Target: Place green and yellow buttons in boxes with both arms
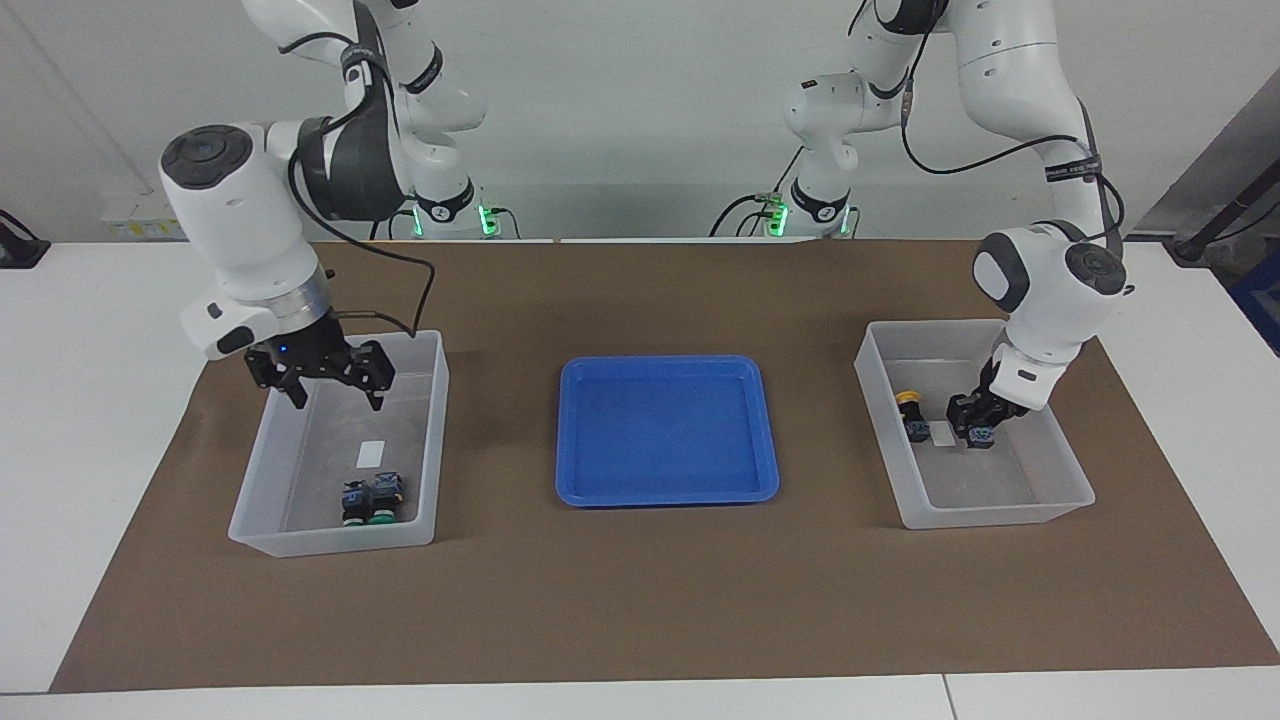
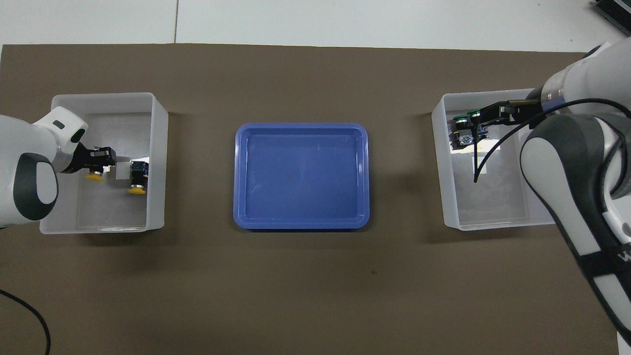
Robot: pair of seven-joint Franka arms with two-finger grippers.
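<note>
1. Seen from above, the blue tray [image 1: 665, 430] sits in the middle of the surface. It has nothing in it.
2. The right arm's box [image 1: 437, 440] is at 3 o'clock from the tray. The two green buttons [image 1: 372, 500] lie side by side in it, at its 11 o'clock corner.
3. The right gripper [image 1: 338, 398] hangs in the air over that box. Its fingers are wide apart and hold nothing. I think its job is done.
4. The left arm's box [image 1: 1000, 515] is at 9 o'clock from the tray. One yellow button [image 1: 910, 405] lies loose by its right wall.
5. The left gripper [image 1: 975, 425] is low inside that box, right at the second yellow button [image 1: 981, 437]. I cannot tell if it grips it or not.
6. So this looks like the last step: putting down the last yellow button.
7. Next, the left gripper should let go and lift straight up, without bumping the box wall or the loose button.
8. Count: two green buttons, two yellow buttons, two boxes, one tray, two arms.
</note>
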